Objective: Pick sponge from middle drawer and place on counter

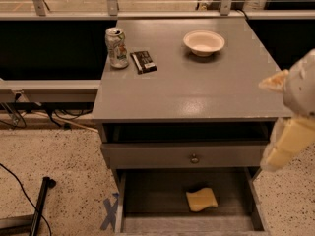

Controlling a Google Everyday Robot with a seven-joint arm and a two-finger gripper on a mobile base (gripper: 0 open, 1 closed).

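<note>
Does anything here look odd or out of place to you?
Nothing is spilled or broken. The one oddity: a sponge lies alone, slightly askew, in the open middle drawer, below the counter. The robot's tool hangs at the right edge, away from it.
</note>
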